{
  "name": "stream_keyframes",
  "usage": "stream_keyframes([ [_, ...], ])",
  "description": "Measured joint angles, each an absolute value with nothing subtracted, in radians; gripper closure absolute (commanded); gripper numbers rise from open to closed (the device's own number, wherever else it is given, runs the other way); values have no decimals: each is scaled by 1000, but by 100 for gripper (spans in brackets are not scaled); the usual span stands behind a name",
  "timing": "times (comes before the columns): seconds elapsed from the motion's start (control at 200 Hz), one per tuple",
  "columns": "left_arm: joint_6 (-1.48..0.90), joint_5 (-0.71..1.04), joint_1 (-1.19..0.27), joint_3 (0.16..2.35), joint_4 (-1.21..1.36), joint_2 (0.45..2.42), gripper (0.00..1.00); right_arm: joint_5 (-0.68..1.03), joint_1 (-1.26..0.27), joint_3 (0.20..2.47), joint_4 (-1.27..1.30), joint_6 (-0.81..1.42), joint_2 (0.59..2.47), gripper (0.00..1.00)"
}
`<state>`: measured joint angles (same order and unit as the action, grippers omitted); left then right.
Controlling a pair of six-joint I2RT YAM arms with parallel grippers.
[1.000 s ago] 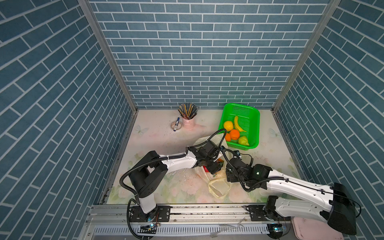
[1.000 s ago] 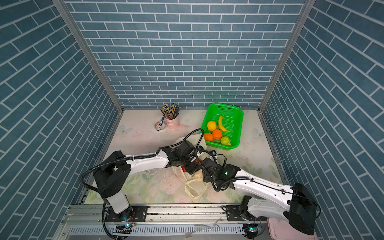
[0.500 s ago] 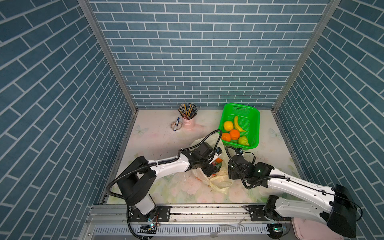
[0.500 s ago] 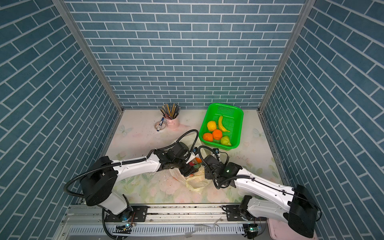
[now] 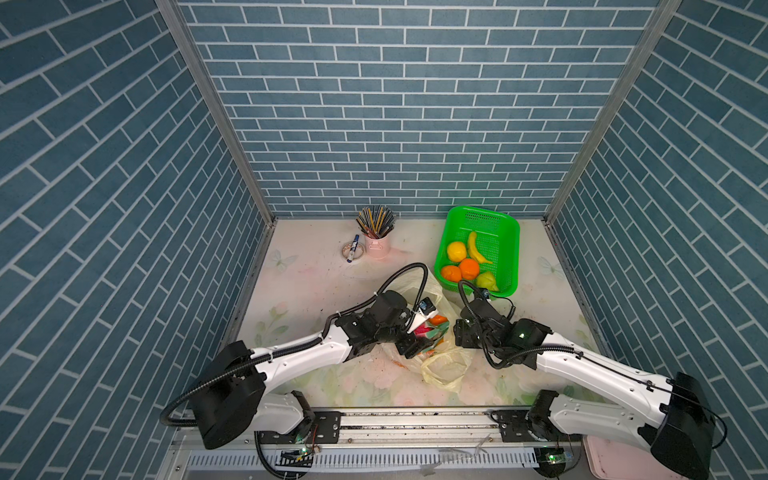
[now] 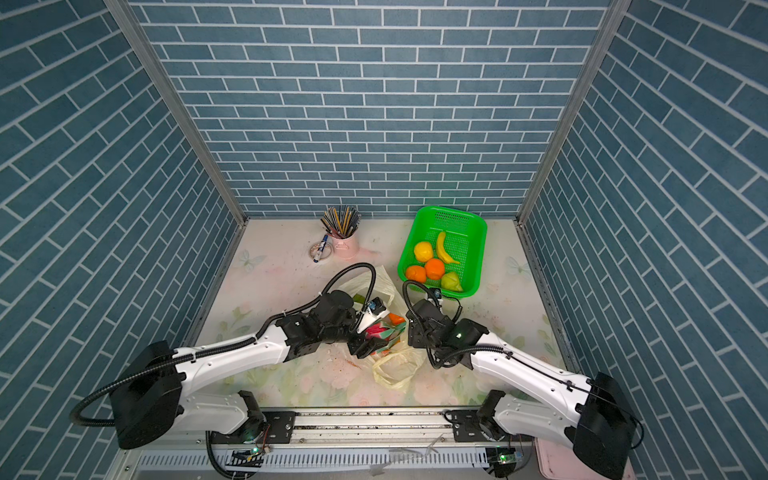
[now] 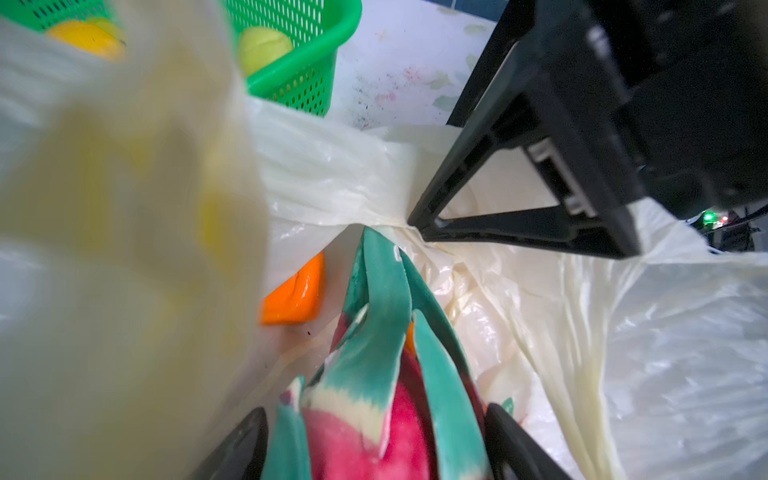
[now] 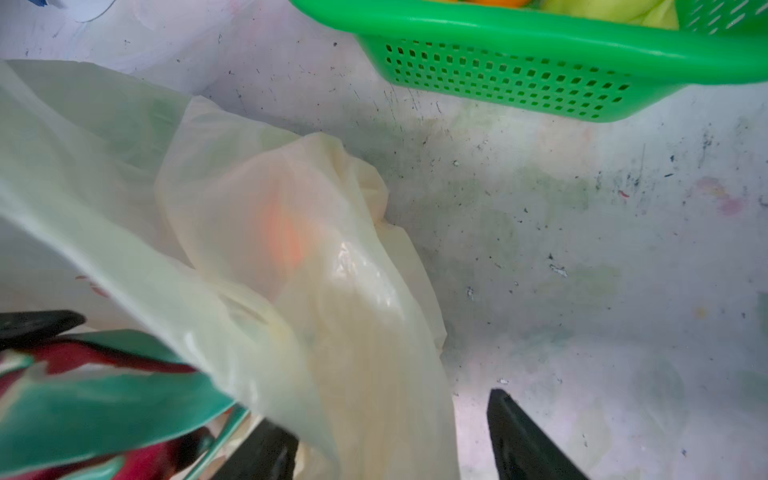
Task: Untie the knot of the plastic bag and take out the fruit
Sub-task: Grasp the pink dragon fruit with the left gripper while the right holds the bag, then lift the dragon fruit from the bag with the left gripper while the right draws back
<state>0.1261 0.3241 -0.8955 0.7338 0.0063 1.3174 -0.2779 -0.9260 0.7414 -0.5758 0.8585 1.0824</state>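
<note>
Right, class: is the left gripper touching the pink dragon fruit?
Touching. The left wrist view shows the dragon fruit wedged between the left gripper's two black fingers, its green scales pressed against both, with no gap visible.

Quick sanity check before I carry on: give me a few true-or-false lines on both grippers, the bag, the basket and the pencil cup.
1. The dragon fruit sits between the jaws of the left gripper. True.
2. The right gripper is clamped shut. False: its jaws stand apart, with bag plastic draped over one of them.
3. The green basket holds a banana. True.
4. The plastic bag lies inside the basket. False: it lies on the table, outside the basket.
5. The pencil cup has tipped over. False: it stands upright near the back wall.
</note>
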Motion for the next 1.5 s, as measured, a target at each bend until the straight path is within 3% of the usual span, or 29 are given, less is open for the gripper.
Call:
stream_keyframes([
  [0.62,215,315,-894,643,261,1124,63,-184,-810,738,-551,861,1082,26],
  [0.76,223,315,-894,637,268,1119,64,-135,-746,719,-527,864,1065,32],
  [0.87,221,328,-892,620,273,1092,64,-73,-725,694,-484,861,1065,51],
  [1.01,221,351,-891,633,245,1042,64,13,-725,694,-441,859,1127,62],
  [1.27,179,377,-860,680,155,939,64,134,-724,694,-331,849,1172,69],
  [1.5,139,377,-860,678,262,883,65,225,-780,694,-205,851,1229,60],
])
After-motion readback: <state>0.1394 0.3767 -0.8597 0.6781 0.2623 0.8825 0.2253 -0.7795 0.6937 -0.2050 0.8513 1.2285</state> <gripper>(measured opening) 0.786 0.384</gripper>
